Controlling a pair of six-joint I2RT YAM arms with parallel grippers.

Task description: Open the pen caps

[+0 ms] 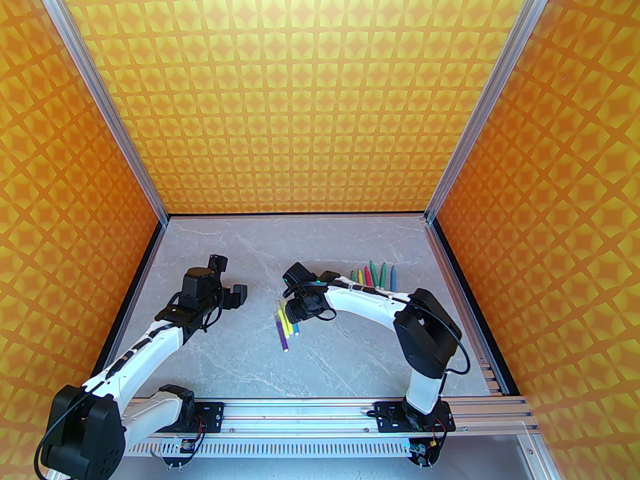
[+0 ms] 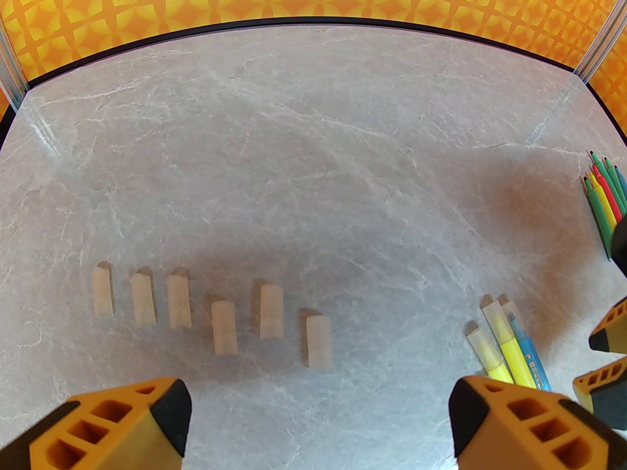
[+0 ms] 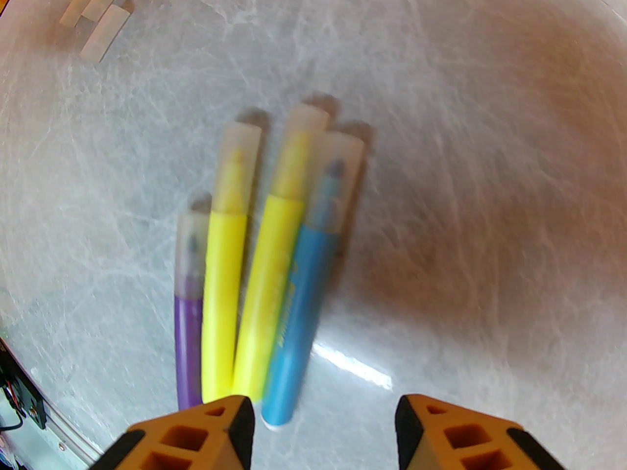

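Where the right tool (image 3: 323, 431) hangs over the grey bench (image 3: 465, 164), its jaws are seen standing partly apart with nothing clamped between them. One orange finger (image 3: 196, 434) is seen at either side of bare surface. Just ahead of that gap, towards its left side, four capped pens (image 3: 254, 272) are laid side by side and touching, coloured purple, yellow, yellow and blue. The pale end of the blue pen (image 3: 301, 301) is found just beside the inner edge of the left-hand finger, though no grip on it can be made out. Each of the four is topped by a translucent cap (image 3: 240, 164), the tip being visible through it. This view is somewhat blurred.

The left tool (image 2: 318, 424) is held wide open above the bench, and nothing is carried in it. Ahead of it six loose pen caps (image 2: 225, 328) are laid flat in a ragged row, roughly parallel and apart from one another.

From above, the left tool (image 1: 232, 298) is placed left of centre. The right tool (image 1: 295, 310) is placed over the far part of the capped group. Near the right wall, well apart from that group, uncapped pens (image 1: 372, 275) in green, yellow, red and blue are fanned with their tips towards the back, partly covered by the right arm (image 1: 370, 303).
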